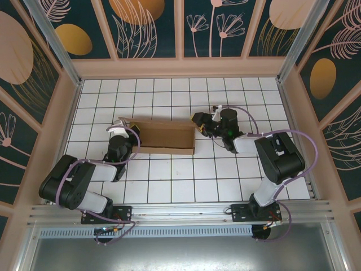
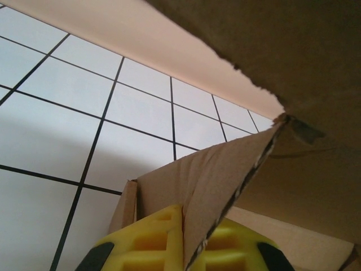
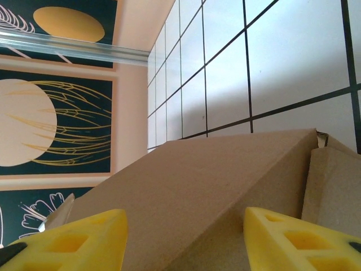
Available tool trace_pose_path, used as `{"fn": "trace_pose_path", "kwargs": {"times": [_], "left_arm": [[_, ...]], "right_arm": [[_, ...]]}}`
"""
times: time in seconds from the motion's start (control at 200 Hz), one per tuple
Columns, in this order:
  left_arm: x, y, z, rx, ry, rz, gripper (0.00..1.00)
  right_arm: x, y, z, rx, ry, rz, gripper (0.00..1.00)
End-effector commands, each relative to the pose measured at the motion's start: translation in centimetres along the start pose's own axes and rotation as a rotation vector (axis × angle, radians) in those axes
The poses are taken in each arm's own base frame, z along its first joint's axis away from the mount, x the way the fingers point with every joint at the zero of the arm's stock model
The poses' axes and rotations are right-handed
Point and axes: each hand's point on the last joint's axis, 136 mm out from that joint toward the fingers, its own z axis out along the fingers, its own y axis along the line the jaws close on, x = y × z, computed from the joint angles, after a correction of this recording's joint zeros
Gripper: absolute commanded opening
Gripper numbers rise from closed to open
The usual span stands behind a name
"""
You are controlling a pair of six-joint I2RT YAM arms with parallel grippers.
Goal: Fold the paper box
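Now the white counter holds the paper box, which looks half folded, between both arms. One end wall is clamped in the left tool. At the other end the right tool is apart, and I think it must squeeze that flap next.

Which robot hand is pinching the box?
The left gripper: its yellow fingers are shut on a flap of the box. The right gripper has its fingers apart at the other end.
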Motion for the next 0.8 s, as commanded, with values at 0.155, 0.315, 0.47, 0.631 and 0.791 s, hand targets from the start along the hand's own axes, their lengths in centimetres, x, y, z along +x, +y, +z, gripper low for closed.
{"fn": "trace_pose_path", "kwargs": {"times": [0.155, 0.315, 0.47, 0.631, 0.791], "left_arm": [[5.0, 1.3, -1.2, -0.038, 0.207, 0.007, 0.04], [6.0, 2.4, -2.1, -0.065, 0.222, 0.006, 0.15], [6.2, 2.5, -2.6, -0.061, 0.224, 0.01, 0.27], [5.5, 2.2, -3.0, -0.059, 0.213, -0.013, 0.39], [4.3, 2.9, -3.9, -0.122, 0.196, -0.046, 0.42]], "right_arm": [[-0.6, 1.2, -1.1, 0.01, -0.045, -0.153, 0.54], [-0.5, 1.3, -1.9, 0.002, -0.067, -0.255, 0.5], [0.1, 1.3, -2.2, -0.022, -0.056, -0.317, 0.46], [0.4, 0.8, -2.3, -0.012, -0.053, -0.343, 0.44], [-0.2, 0.9, -2.8, 0.035, -0.086, -0.408, 0.43]]}}
